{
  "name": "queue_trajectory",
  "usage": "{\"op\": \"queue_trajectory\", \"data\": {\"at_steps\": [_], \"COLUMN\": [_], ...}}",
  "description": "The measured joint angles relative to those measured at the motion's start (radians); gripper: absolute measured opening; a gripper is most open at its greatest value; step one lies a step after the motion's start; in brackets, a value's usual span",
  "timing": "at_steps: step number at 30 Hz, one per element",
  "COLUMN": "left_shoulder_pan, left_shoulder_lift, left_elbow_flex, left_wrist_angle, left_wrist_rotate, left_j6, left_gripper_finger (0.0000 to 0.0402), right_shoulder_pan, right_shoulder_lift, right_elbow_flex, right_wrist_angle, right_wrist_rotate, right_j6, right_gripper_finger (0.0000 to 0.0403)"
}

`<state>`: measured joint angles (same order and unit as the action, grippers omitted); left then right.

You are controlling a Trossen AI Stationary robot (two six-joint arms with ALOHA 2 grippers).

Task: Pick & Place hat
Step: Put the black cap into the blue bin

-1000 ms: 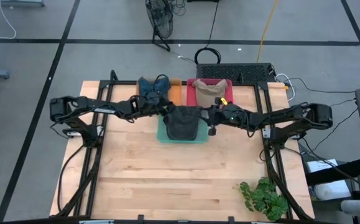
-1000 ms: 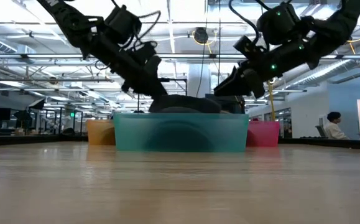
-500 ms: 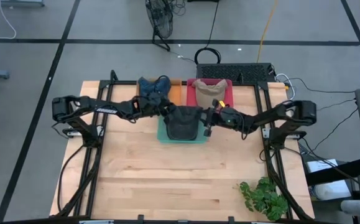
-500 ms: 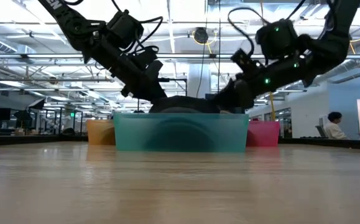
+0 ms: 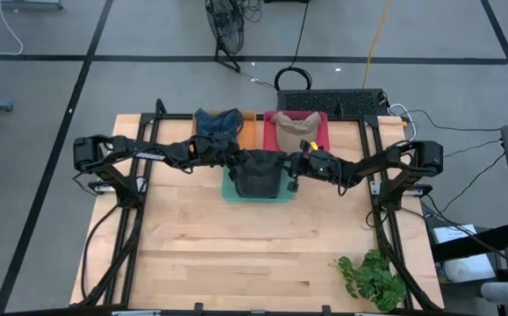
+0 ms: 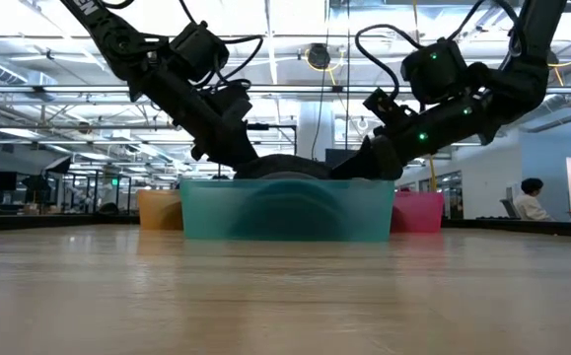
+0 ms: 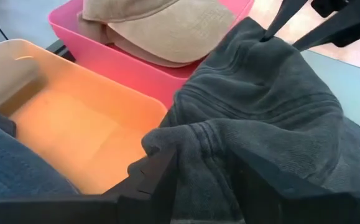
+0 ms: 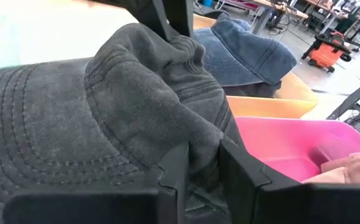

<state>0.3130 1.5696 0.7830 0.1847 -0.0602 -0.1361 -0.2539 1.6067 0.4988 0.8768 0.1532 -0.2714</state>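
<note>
A dark grey hat (image 5: 258, 174) sits in the teal bin (image 5: 255, 197) at the table's middle, its crown (image 6: 285, 166) showing just above the bin's rim. My left gripper (image 5: 236, 161) is shut on the hat's left side. My right gripper (image 5: 289, 173) is shut on its right side. Both slant down into the bin. Behind it, a blue hat (image 5: 218, 124) lies over the orange bin (image 5: 247, 127), and a tan hat (image 5: 295, 129) lies in the pink bin (image 5: 321, 121). My left gripper pinches a bunched fold of the hat's cloth (image 7: 189, 146) between its two fingers, at the hat's left edge. It comes slanting down from the table's left. My right gripper pinches a gathered fold of the crown (image 8: 201, 146) between its two fingers (image 8: 175, 171), on the hat's right side, almost level from the table's right.
A green plant (image 5: 372, 279) stands at the table's near right corner. A black unit (image 5: 332, 102) sits past the far edge. Bare wood (image 5: 254, 254) lies on the near side of the teal bin. A person (image 6: 530, 200) sits far off in the room.
My right gripper has come down and a little toward the table's left, from above the teal bin's right end onto the hat's right side. The hat stays in the bin.
</note>
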Motion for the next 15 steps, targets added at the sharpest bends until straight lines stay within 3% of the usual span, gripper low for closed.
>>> {"op": "queue_trajectory", "data": {"at_steps": [8, 15], "left_shoulder_pan": [0.007, 0.007], "left_shoulder_lift": [0.000, -0.001], "left_elbow_flex": [0.000, 0.000], "left_wrist_angle": [-0.020, -0.092], "left_wrist_rotate": [0.003, 0.008], "left_j6": [-0.016, -0.036], "left_gripper_finger": [0.0150, 0.0150], "right_shoulder_pan": [0.000, -0.002], "right_shoulder_lift": [0.018, 0.059], "right_elbow_flex": [0.000, 0.003], "right_wrist_angle": [0.007, -0.001], "right_wrist_rotate": [-0.010, -0.166], "right_j6": [0.054, 0.074], "right_gripper_finger": [0.0041, 0.0024]}}
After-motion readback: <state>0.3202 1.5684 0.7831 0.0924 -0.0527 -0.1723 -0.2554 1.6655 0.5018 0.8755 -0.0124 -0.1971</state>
